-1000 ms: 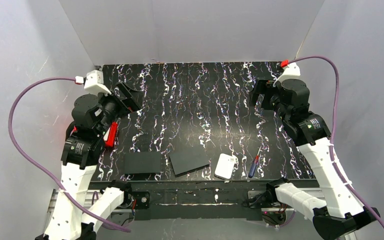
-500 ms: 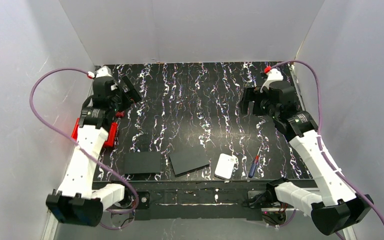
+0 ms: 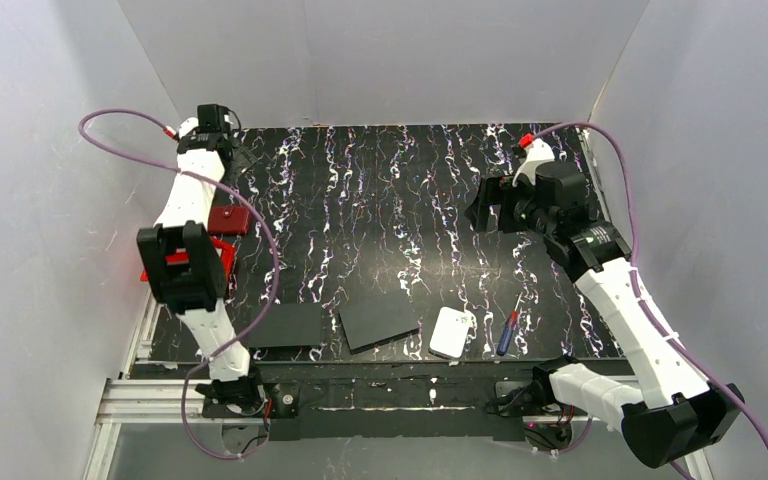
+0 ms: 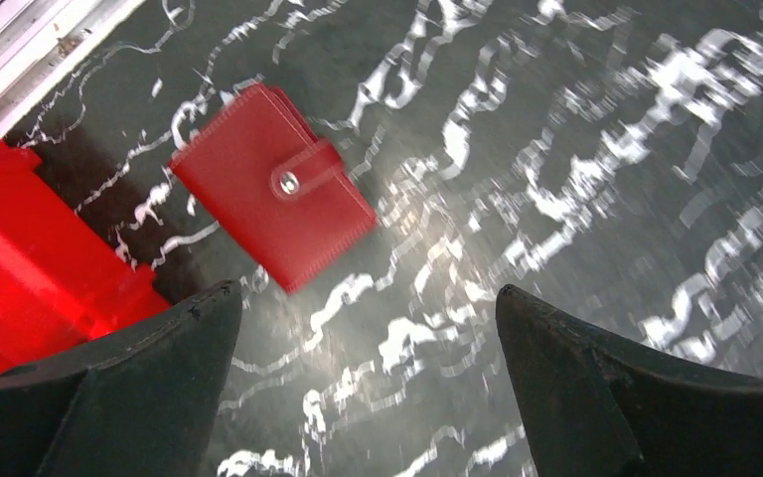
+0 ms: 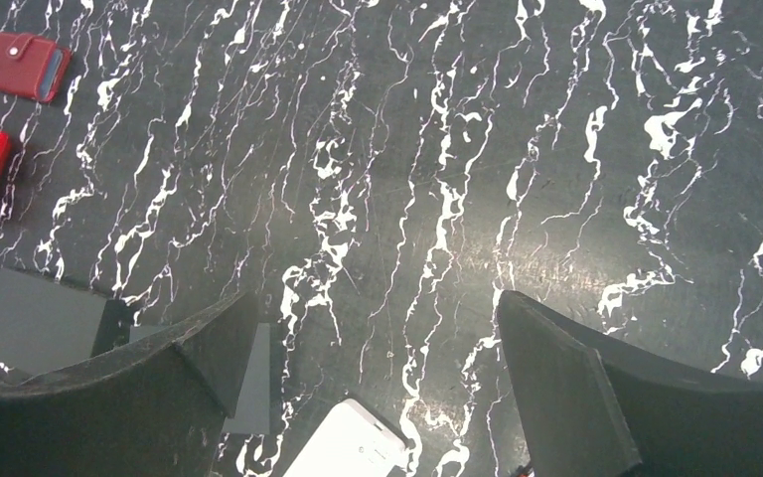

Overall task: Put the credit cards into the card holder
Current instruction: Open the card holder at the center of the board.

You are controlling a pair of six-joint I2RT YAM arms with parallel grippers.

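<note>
The card holder [image 3: 230, 220] is a dark red closed pouch with a pale stud, lying flat at the table's left side. It also shows in the left wrist view [image 4: 273, 184] and the right wrist view [image 5: 28, 66], where a blue-grey strip shows at one end. No loose credit cards are in view. My left gripper [image 3: 233, 158] is open and empty above the table near the far left corner, with the holder just ahead of its jaws [image 4: 366, 293]. My right gripper [image 3: 482, 208] is open and empty, high over the right half [image 5: 376, 298].
A bright red bin [image 3: 222, 262] sits at the left edge, partly behind my left arm. Two black sheets [image 3: 285, 325] [image 3: 380, 320], a white rounded pad [image 3: 452, 332] and a screwdriver [image 3: 508, 330] lie along the near edge.
My left arm has stretched out toward the far left corner, uncovering the card holder. My right gripper has drifted a little left and down.
</note>
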